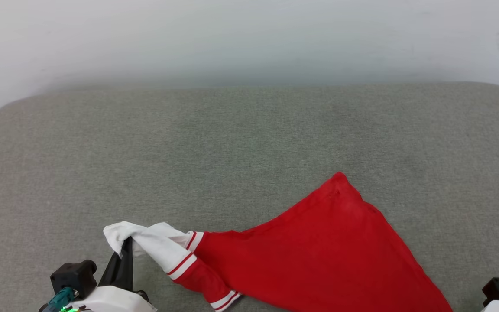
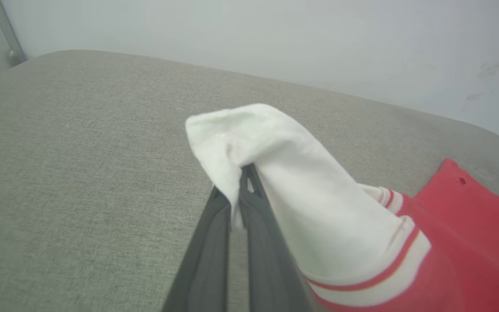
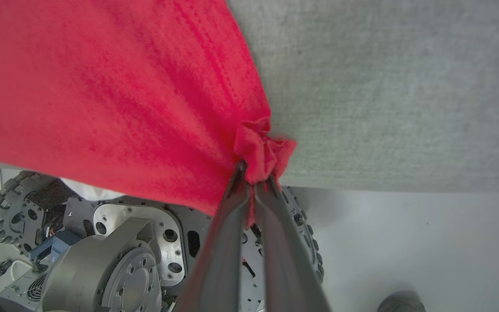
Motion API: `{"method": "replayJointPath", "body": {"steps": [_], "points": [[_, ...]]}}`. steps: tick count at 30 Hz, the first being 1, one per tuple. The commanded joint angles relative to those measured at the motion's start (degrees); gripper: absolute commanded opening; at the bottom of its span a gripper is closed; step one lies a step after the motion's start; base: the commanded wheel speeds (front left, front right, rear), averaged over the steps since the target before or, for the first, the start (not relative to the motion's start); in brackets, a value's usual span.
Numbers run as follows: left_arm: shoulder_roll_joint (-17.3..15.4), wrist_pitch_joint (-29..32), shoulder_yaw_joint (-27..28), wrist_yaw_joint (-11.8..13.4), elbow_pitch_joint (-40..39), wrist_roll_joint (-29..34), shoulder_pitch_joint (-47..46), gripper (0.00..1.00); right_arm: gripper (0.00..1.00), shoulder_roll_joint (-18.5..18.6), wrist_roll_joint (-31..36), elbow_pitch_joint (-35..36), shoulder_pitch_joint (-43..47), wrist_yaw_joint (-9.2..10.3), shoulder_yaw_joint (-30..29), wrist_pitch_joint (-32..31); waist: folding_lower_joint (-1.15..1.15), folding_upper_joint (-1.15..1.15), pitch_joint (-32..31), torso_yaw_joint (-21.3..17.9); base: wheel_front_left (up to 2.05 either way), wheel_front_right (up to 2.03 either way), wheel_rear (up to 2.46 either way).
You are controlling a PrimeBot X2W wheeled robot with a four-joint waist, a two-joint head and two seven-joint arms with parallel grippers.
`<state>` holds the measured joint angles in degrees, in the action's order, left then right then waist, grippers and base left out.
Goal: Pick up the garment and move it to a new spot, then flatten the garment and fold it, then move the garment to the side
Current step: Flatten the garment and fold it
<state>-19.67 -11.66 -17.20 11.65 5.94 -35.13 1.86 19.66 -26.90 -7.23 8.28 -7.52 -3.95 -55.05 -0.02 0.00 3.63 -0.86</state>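
Presently: garment (image 1: 310,255), red with a white sleeve, lying stretched across the near right part of the grey padded surface (image 1: 232,143), its red end drawn past the front edge. Left gripper (image 2: 245,173) pinched onto the white sleeve; right gripper (image 3: 254,175) clamped on a bunched red corner.

Grey fabric surface (image 1: 249,143), pale wall (image 1: 249,39)
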Motion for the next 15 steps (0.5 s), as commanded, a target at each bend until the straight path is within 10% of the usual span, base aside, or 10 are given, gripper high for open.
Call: {"method": "replayJointPath", "body": {"steps": [1, 2, 3, 15], "points": [[-0.41, 0.25, 0.24, 0.28, -0.19, -0.17, 0.22, 0.0, 0.27, -0.42, -0.61, 1.2, -0.03, 0.06, -0.35, 0.48, 0.02, 0.0, 0.2, -0.5, 0.0, 0.0, 0.0], [-0.56, 0.27, 0.29, 0.51, -0.38, -0.16, 0.3, 0.0, 0.93, -1.35, -0.44, 2.31, 0.62, 0.06, -1.25, 1.87, 0.02, 0.0, 0.34, -0.8, 0.0, 0.0, 0.0], [-0.71, 0.52, 0.31, 0.56, -0.56, -0.18, 0.37, 0.0, 1.0, -1.73, 0.32, 3.41, 1.04, 0.07, -1.71, 3.59, 0.02, 0.0, 0.47, -1.08, 0.0, 0.0, 0.0], [-1.61, 1.87, -0.28, 0.8, -2.51, 0.74, -2.61, 0.0, 1.0, -5.27, 4.18, 3.4, -9.82, 0.06, -4.19, 36.43, 0.02, 0.0, 4.4, -1.87, 0.0, 0.0, 0.0]]}}
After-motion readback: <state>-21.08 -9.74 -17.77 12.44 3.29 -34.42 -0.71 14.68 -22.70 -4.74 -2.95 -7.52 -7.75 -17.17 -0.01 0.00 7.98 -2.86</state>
